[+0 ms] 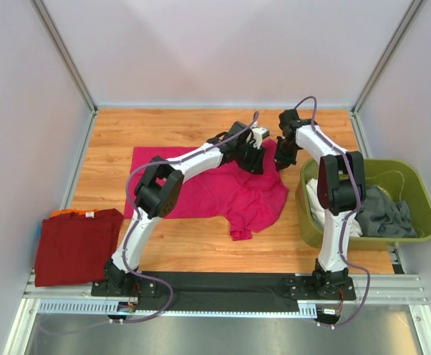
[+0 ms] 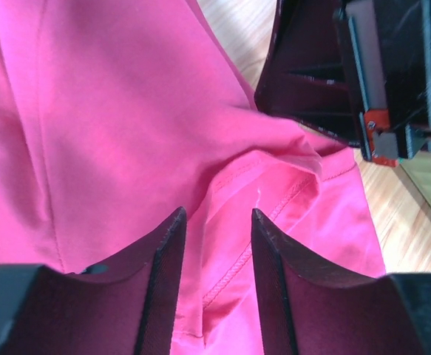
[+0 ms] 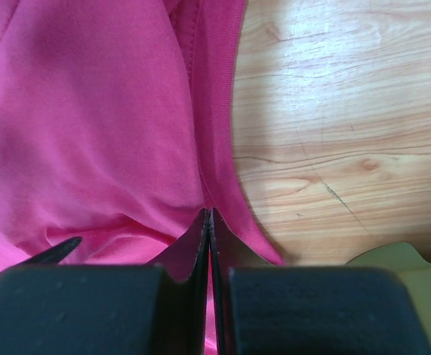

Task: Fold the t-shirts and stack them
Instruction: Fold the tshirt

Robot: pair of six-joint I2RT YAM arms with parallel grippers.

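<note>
Right fingers: the two right fingers point(image 3: 197, 248) are pressed flat together, pinching the stitched edge of a bright magenta-pink cloth t-shirt point(image 3: 89, 111) just beside bare wood.
Left fingers: the two left fingers point(image 2: 163, 274) are spread apart, and a raised fold of the same pink shirt with a seam line lies in the gap between them. I cannot tell whether either finger touches the cloth.
Spacing of the pairs: the two sets of fingers are close together at the pink shirt's far right part. In the left wrist view the cloth is drawn up in a ridge towards the right pair.
Pink t-shirt, count one: it lies in the middle of the light wooden table point(image 3: 348, 148), flat on its left half and rumpled on the right, with one sleeve pointing to the near edge.
Dark red t-shirt point(image 1: 75, 248), count one: it lies as a flat rectangle at the table's near left corner, well apart from the pink one. A thin orange strip point(image 1: 67, 213) shows at its far edge.
Olive-green plastic bin point(image 1: 422, 214), count one: it stands at the right of the table and holds a crumpled grey garment point(image 1: 385, 211) and a white one point(image 1: 315, 203).
Arms, count two: the left arm point(image 1: 193, 159) and the right arm point(image 1: 341, 185) both reach out over the pink shirt.
</note>
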